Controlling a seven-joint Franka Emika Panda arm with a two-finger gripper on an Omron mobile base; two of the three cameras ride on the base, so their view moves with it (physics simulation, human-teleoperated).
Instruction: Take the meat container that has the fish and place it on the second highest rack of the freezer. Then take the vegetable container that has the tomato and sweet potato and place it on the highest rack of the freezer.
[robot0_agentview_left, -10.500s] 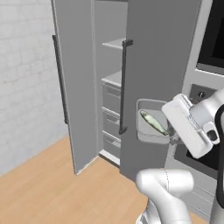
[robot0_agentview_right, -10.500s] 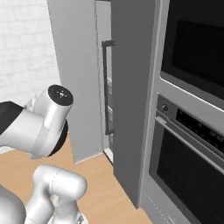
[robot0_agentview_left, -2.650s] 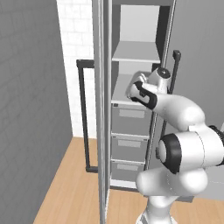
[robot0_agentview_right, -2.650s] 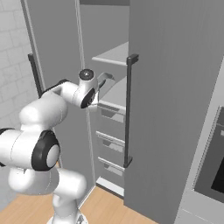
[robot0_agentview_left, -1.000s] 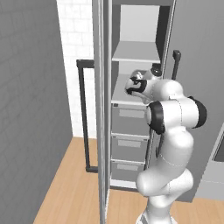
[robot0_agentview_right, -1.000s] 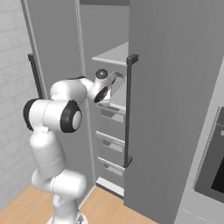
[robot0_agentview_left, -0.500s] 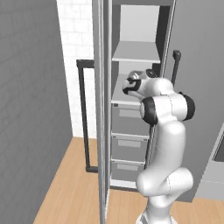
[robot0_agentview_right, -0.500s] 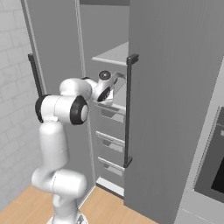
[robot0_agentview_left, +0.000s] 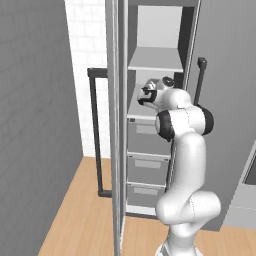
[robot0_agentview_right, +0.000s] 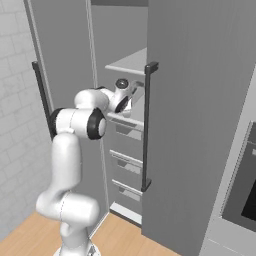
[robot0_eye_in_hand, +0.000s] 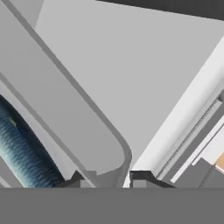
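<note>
The meat container (robot0_eye_in_hand: 65, 100) is a grey tray with a broad rounded rim, and the silvery blue-green fish (robot0_eye_in_hand: 22, 153) lies inside it at the lower left. My gripper (robot0_eye_in_hand: 107, 178) is shut on the corner of the tray's rim, one fingertip on each side of it. In the base views my gripper (robot0_agentview_left: 145, 97) (robot0_agentview_right: 132, 98) reaches into the open freezer (robot0_agentview_left: 152, 165), just above its lower white shelf (robot0_agentview_left: 134, 113). The highest rack (robot0_agentview_left: 156, 62) (robot0_agentview_right: 129, 63) is bare. From the base views the tray is mostly hidden behind my hand.
The freezer's open door (robot0_agentview_left: 114, 125) stands edge-on to my left, its black bar handle (robot0_agentview_left: 95, 135) on the outside. A second tall grey door (robot0_agentview_right: 200, 125) with a black handle (robot0_agentview_right: 147, 125) stands close on my right. Grey drawers (robot0_agentview_left: 145, 167) fill the freezer's lower part.
Over the last second my forearm and hand have pushed a little deeper into the freezer at the lower shelf's height. The base and doors have not moved.
</note>
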